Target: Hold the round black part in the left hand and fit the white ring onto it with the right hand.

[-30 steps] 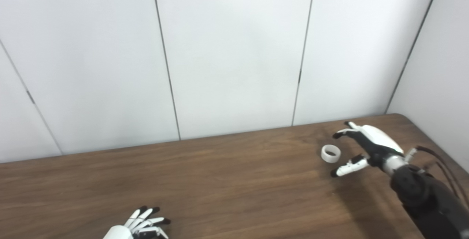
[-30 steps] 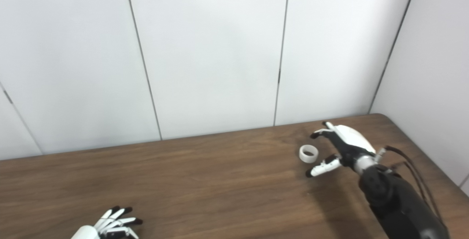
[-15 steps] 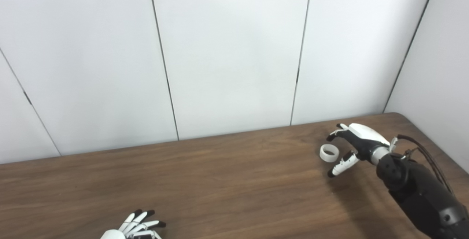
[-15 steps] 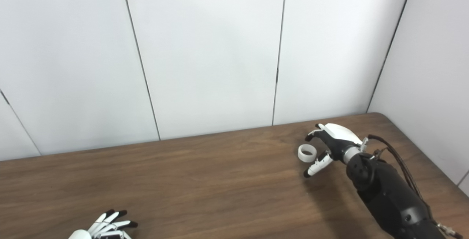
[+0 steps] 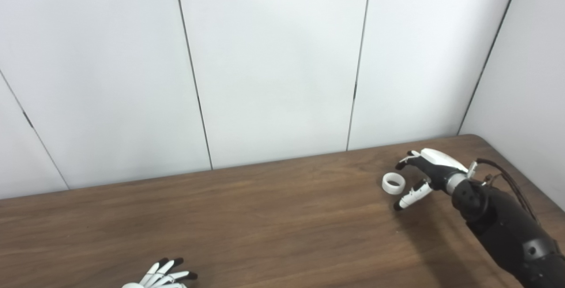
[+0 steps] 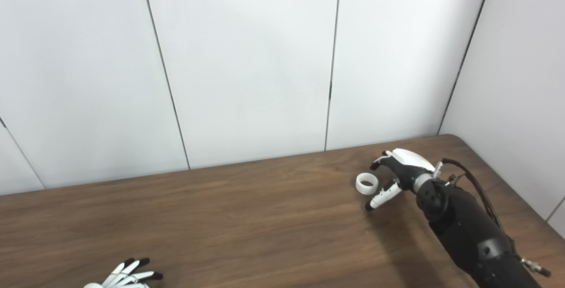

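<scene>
A white ring (image 5: pixel 393 183) lies flat on the brown table (image 5: pixel 273 217) at the far right. My right hand (image 5: pixel 424 173) is just right of it, open, with fingers curled over the ring's far side and the thumb on its near side, not touching it. Only the fingertips of my left hand (image 5: pixel 164 275) show at the bottom left edge, spread apart and holding nothing. No round black part is in view.
White wall panels (image 5: pixel 273 67) stand right behind the table's far edge, and a side wall (image 5: pixel 525 76) closes in at the right corner. The right arm (image 5: pixel 507 230) with its cables lies over the table's right end.
The picture has shifted up and left a little. My right hand has drawn closer around the ring and its wrist has moved left. My left hand has sunk toward the bottom edge.
</scene>
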### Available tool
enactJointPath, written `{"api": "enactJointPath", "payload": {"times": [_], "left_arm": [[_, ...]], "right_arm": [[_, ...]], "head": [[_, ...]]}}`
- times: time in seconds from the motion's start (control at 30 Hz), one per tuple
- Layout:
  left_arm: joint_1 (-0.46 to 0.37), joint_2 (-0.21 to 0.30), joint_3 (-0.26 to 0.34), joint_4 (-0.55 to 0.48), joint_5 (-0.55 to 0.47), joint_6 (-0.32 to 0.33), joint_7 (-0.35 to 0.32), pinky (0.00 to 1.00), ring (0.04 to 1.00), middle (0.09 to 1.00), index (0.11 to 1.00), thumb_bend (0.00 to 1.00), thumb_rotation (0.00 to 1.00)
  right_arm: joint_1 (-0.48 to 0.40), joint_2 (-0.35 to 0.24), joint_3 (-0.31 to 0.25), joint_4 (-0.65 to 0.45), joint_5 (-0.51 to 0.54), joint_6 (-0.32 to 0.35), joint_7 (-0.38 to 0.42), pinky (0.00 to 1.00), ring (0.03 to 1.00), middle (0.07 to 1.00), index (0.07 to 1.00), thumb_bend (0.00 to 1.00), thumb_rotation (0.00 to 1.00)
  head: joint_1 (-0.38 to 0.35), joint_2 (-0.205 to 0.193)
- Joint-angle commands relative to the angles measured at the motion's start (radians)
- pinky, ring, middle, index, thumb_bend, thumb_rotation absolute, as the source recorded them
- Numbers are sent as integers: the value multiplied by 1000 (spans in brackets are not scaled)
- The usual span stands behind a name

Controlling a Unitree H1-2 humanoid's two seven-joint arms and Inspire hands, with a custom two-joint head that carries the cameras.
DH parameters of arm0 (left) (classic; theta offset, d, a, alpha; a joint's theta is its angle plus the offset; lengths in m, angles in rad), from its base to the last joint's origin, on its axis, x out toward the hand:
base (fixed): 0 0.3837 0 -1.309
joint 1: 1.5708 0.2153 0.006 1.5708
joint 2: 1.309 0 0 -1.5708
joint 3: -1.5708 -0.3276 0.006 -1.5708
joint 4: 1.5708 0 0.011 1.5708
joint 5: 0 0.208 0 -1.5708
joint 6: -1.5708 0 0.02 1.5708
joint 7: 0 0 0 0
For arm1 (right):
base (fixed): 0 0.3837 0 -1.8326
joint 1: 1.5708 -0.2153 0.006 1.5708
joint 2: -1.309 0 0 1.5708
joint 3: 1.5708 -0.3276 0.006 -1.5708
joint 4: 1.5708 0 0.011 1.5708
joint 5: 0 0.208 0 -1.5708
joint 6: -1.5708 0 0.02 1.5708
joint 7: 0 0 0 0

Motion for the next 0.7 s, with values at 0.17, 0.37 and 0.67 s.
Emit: {"api": "enactJointPath", "payload": {"times": [0.17, 0.37, 0.67], "left_arm": [[12, 21, 19, -59, -16, -7, -26, 1000, 957, 817, 479, 519, 42], [25, 13, 25, -83, -15, 6, -41, 1000, 953, 814, 479, 519, 41], [43, 6, 39, -103, -16, 7, -51, 1000, 952, 815, 479, 519, 40]], "right_arm": [[-63, -32, 3, -9, 15, -24, 16, 1000, 1000, 1000, 757, 877, 311], [-74, -28, 14, 5, 24, -18, 36, 1000, 1000, 1000, 756, 827, 285], [-83, -31, 34, 9, 35, -31, 73, 1000, 1000, 1000, 752, 812, 304]], "head": [[8, 8], [14, 13], [16, 24]]}}
